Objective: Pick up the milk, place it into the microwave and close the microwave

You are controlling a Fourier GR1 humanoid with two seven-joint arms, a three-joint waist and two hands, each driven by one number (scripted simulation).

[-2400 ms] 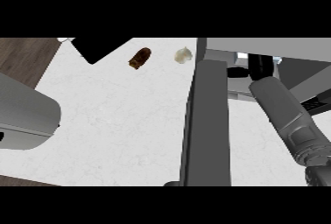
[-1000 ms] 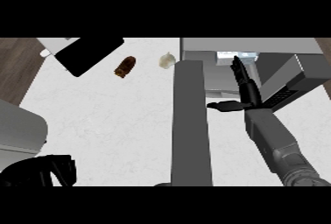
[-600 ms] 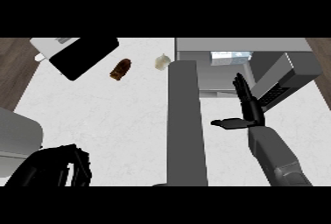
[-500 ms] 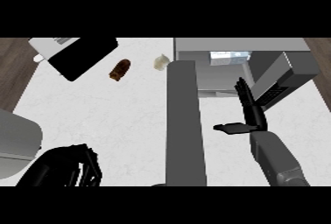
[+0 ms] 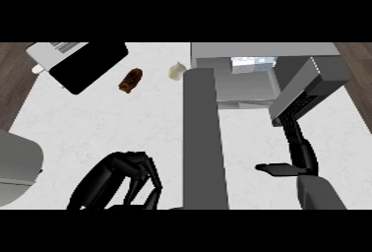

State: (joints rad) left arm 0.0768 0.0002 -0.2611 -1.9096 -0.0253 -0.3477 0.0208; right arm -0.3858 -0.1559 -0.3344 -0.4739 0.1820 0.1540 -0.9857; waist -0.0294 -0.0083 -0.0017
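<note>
The milk, a pale bluish carton, stands inside the grey microwave at the top right. The microwave's door stands open and runs as a long dark slab down the middle of the view. My right hand is open in front of the microwave's mouth, to the right of the door. Its straight fingers point at the cavity, the thumb sticks out to the left, and it holds nothing. My left hand is at the lower left, left of the door, open with relaxed fingers and apart from everything.
A brown lump of food and a small pale item lie on the white counter left of the microwave. A black slab lies at the top left. A grey rounded appliance sits at the left edge.
My right hand has drawn back out of the microwave and left the milk inside. My left hand has come up into view at the lower left.
</note>
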